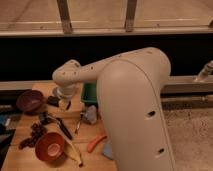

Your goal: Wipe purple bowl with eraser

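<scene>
Bowls number two on the wooden table (22, 162): nearest us one orange bowl (49, 146), and at the far left one purple bowl (30, 100). Beside the orange bowl lie one banana (71, 151) and one carrot (96, 143). Next comes one light-blue pad (107, 150), mostly hidden behind the robot's arm (135, 110) (its white bulk covers the whole right side of the table). Farther back we count one cluster of dark grapes (33, 135), one black-handled tool (62, 127) and one grey-blue object (90, 115). The purple bowl is round, dark maroon, smooth-rimmed and upright, its inside too dim to read. Just right of it we see one small black block, the eraser (52, 101), partly covered by the gripper (63, 103). The gripper hangs over the table's far part, between that bowl and one green box (90, 93). Whether the gripper holds anything we cannot tell.
</scene>
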Available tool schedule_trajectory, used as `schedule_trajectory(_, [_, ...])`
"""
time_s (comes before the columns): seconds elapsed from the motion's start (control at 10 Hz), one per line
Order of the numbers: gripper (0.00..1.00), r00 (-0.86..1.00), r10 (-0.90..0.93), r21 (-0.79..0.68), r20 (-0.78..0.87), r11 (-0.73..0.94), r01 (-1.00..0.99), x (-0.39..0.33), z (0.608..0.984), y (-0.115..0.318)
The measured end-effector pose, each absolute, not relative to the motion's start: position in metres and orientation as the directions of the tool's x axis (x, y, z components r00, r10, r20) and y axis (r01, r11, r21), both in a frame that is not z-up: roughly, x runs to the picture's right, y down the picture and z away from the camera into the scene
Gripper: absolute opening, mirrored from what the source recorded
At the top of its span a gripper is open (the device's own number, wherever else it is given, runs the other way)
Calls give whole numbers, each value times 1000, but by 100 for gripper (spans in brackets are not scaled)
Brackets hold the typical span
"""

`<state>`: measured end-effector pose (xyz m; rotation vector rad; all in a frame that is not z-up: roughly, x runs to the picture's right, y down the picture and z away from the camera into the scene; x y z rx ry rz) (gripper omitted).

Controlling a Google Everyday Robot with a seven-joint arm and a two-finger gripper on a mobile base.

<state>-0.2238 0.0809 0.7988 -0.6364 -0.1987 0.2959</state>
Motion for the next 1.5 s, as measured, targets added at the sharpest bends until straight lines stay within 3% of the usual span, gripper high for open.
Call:
schedule_trajectory(0.4, [0, 928, 360, -600, 102, 766, -231, -227, 793, 72])
schedule_trajectory(1.1, [0, 964, 260, -627, 61, 761, -166, -331, 807, 34])
schedule_trajectory(1.5, [0, 931, 363, -686, 32, 686, -244, -331, 819, 34])
